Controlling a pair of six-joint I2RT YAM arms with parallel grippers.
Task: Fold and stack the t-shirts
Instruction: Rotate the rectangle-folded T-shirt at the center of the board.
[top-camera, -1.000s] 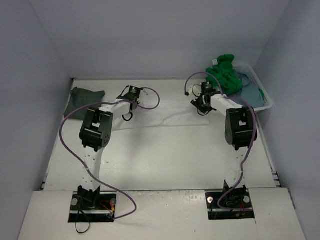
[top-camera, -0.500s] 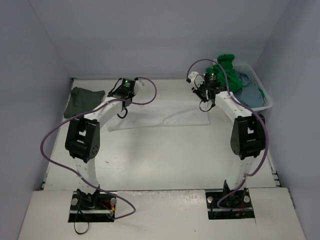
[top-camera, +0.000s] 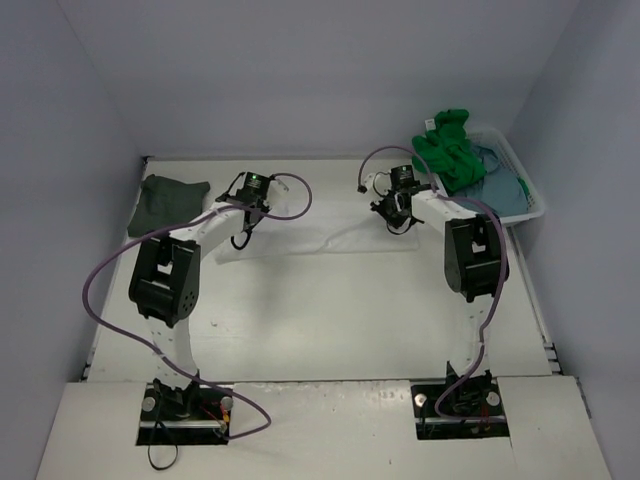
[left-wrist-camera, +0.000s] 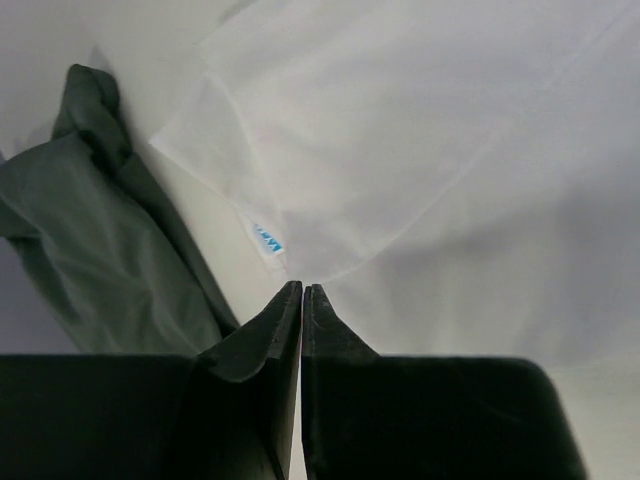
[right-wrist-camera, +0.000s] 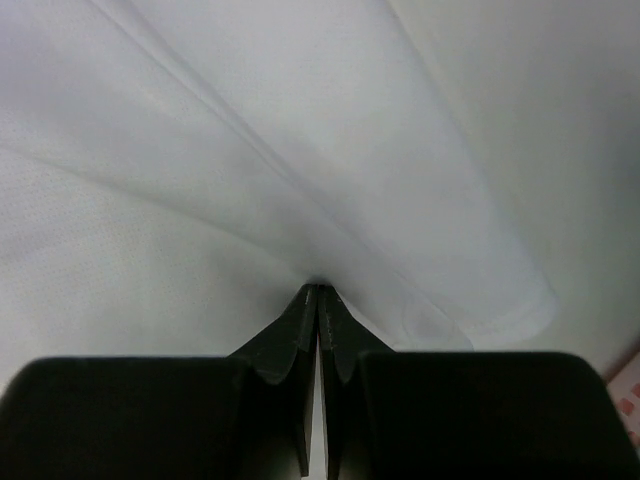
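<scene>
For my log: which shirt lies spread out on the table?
The white shirt: it alone lies flat. The grey shirt is bunched at far left; the green shirt and blue shirt are in the basket.

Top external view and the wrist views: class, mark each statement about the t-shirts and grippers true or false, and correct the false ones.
1. The left gripper and the right gripper are each shut on the white t-shirt. True.
2. The dark grey t-shirt lies in the basket. False: it lies on the table, far left.
3. The green t-shirt is heaped at the basket. True.
4. The white t-shirt lies on top of the dark grey t-shirt. False: they lie side by side.
</scene>
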